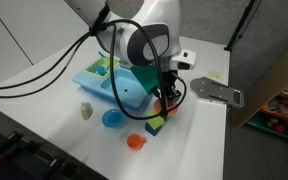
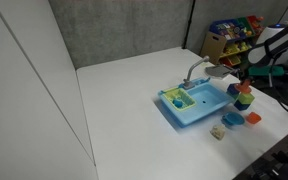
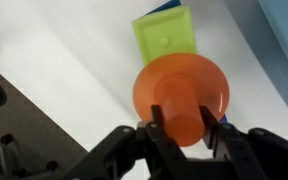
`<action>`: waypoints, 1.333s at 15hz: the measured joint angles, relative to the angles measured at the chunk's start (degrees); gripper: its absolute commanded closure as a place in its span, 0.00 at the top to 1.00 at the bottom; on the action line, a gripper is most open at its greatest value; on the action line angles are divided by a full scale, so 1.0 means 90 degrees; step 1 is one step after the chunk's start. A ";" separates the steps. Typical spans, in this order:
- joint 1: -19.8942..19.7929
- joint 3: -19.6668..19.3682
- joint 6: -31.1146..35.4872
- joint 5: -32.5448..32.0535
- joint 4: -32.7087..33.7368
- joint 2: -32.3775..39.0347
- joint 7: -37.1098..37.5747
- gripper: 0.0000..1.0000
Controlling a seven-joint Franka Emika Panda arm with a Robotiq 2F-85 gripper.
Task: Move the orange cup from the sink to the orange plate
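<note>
In the wrist view my gripper (image 3: 182, 125) is shut on the small orange cup (image 3: 180, 112). It holds the cup right over the round pale orange plate (image 3: 184, 75), which fills the space behind it. I cannot tell whether cup and plate touch. In both exterior views the gripper (image 1: 162, 103) (image 2: 244, 93) hangs just beyond the end of the light blue sink (image 1: 112, 84) (image 2: 197, 106), low over the white table. The arm hides part of the plate there.
A green block (image 3: 167, 40) (image 1: 156, 126) lies below the plate. A blue plate (image 1: 112, 118) (image 2: 233, 119), a bright orange dish (image 1: 135, 142) (image 2: 253, 118) and a beige piece (image 1: 86, 112) (image 2: 218, 131) lie on the table near the sink.
</note>
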 measured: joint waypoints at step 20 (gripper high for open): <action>0.0569 -0.0036 -0.0558 -0.0552 -0.0310 -0.1128 -0.0063 1.00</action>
